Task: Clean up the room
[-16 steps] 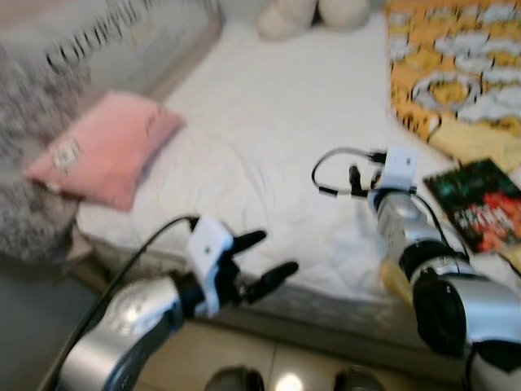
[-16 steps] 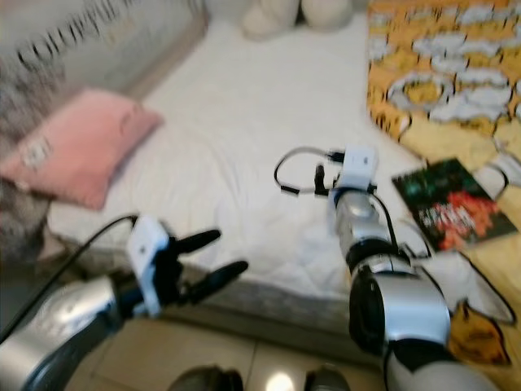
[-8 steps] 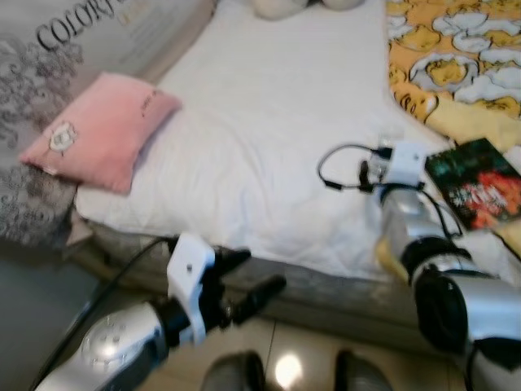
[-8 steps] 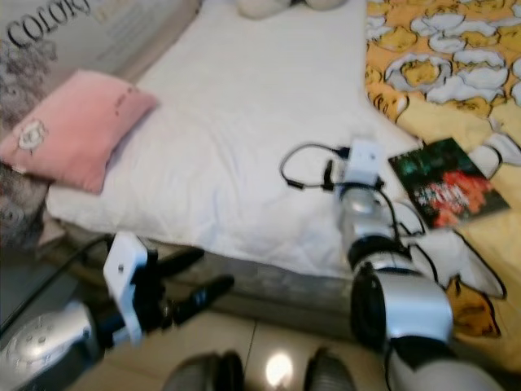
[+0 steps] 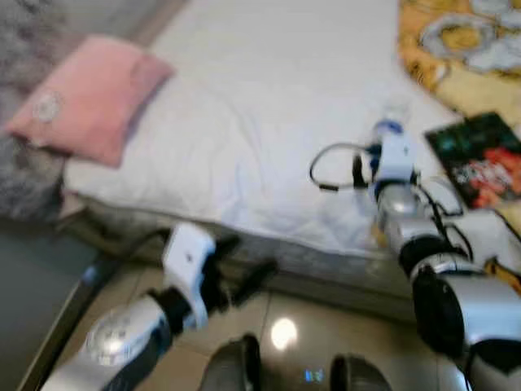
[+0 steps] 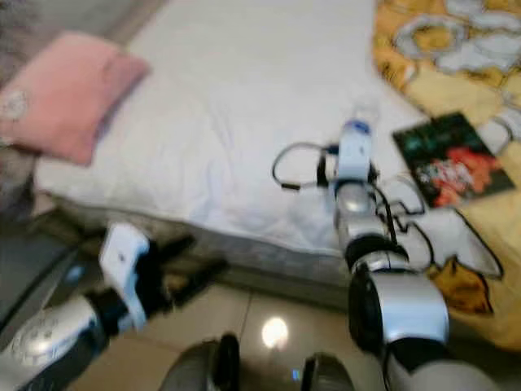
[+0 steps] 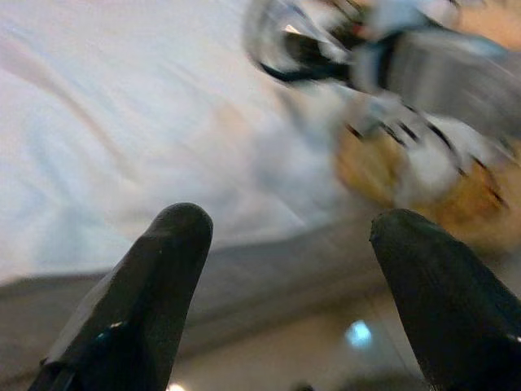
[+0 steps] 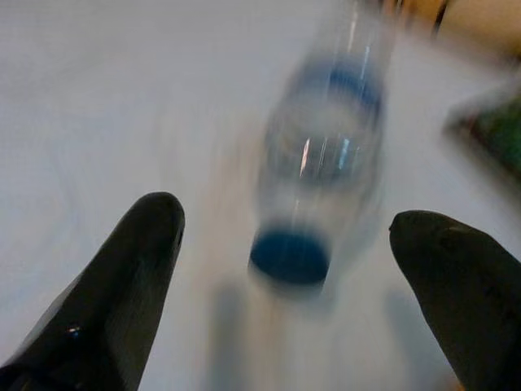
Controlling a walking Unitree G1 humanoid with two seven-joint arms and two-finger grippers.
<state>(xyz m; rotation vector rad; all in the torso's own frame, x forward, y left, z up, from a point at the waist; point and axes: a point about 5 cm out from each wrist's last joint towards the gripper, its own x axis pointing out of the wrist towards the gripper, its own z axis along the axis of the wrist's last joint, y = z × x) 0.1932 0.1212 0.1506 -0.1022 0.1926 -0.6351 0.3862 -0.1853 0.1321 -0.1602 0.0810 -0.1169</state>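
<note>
R claw [image 8: 285, 236] wide – facing clear bottle [image 8: 326, 163], blue cap, on bed [image 5: 269, 98] | L claw [image 7: 285, 236] wide

The left arm rose from the lower left of the head view, its left gripper [image 5: 244, 273] held with the two black fingers spread apart — pointing toward the frame's middle. The right arm reached up from the lower right corner, and in the wrist view the right gripper [image 8: 297, 273] had its fingers [image 8: 122, 277] parted wide.

Pink pillow [image 5: 85, 98] on white bed [image 5: 269, 122].
</note>
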